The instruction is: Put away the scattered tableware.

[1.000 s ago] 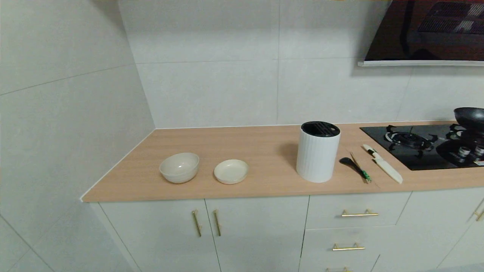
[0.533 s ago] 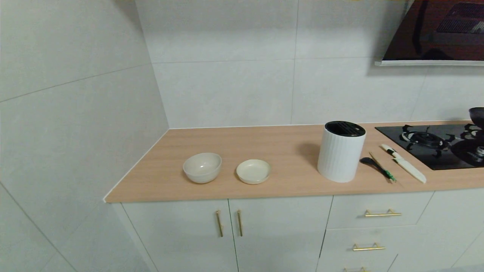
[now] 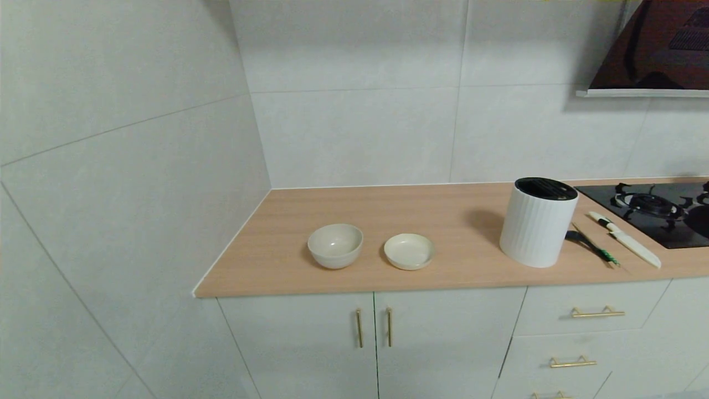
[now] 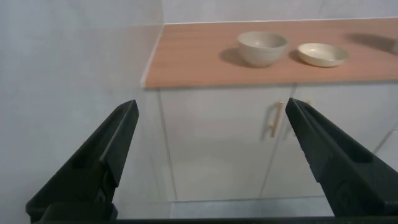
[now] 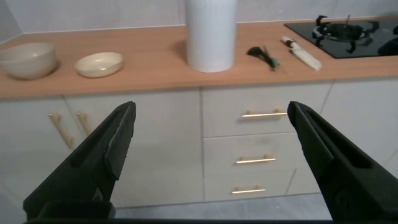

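Observation:
On the wooden counter (image 3: 443,205) lie a cream bowl (image 3: 335,245) (image 4: 262,47) (image 5: 26,60) and, to its right, a shallow cream dish (image 3: 409,251) (image 4: 322,54) (image 5: 99,64). Further right stands a white ribbed utensil holder (image 3: 537,221) (image 5: 211,34) with a black slotted top. Beside it lie a black spoon (image 3: 579,237) (image 5: 258,53), a chopstick with a green end (image 3: 601,252) and a white knife (image 3: 627,245) (image 5: 301,52). My left gripper (image 4: 211,118) and right gripper (image 5: 211,118) are both open, held low in front of the cabinets, well short of the counter.
A tiled wall (image 3: 122,166) closes the counter's left end. A black gas hob (image 3: 653,210) (image 5: 348,31) sits at the right, under a dark range hood (image 3: 653,50). White cabinet doors (image 3: 343,343) and drawers (image 3: 592,316) with gold handles lie below the counter.
I have moved left, so the whole scene has shifted right in view and the pan on the hob has left the picture. Nothing on the counter has moved.

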